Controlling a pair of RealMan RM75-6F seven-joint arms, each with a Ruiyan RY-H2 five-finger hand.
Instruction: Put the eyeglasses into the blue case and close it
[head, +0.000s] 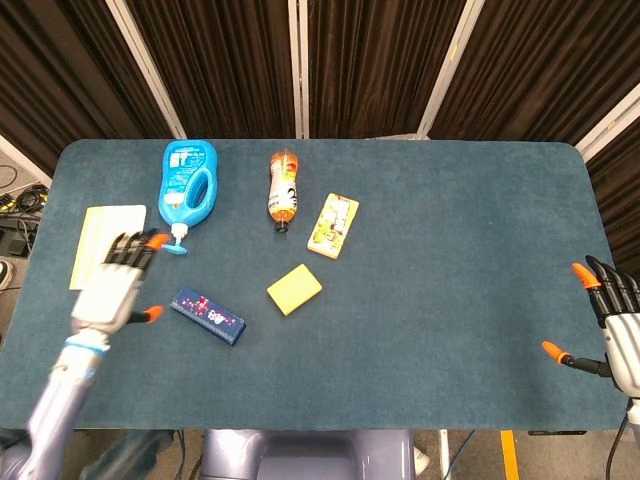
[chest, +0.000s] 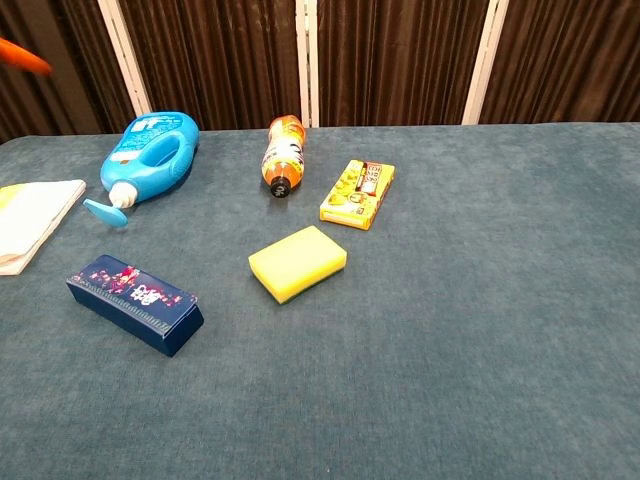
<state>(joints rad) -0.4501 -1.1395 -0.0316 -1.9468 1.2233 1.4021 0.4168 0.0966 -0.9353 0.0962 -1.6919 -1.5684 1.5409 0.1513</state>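
The blue case (head: 208, 315) lies closed on the table left of centre, also plain in the chest view (chest: 135, 302). No eyeglasses show in either view. My left hand (head: 116, 287) hovers raised to the left of the case, fingers spread, holding nothing; only one orange fingertip (chest: 24, 55) reaches the chest view's top left corner. My right hand (head: 617, 335) sits at the table's right front edge, fingers apart and empty.
A yellow sponge (head: 294, 289) lies right of the case. Behind it are a blue detergent bottle (head: 187, 188), an orange bottle (head: 283, 188) on its side and a yellow snack pack (head: 333, 226). A pale notepad (head: 105, 240) lies at the far left.
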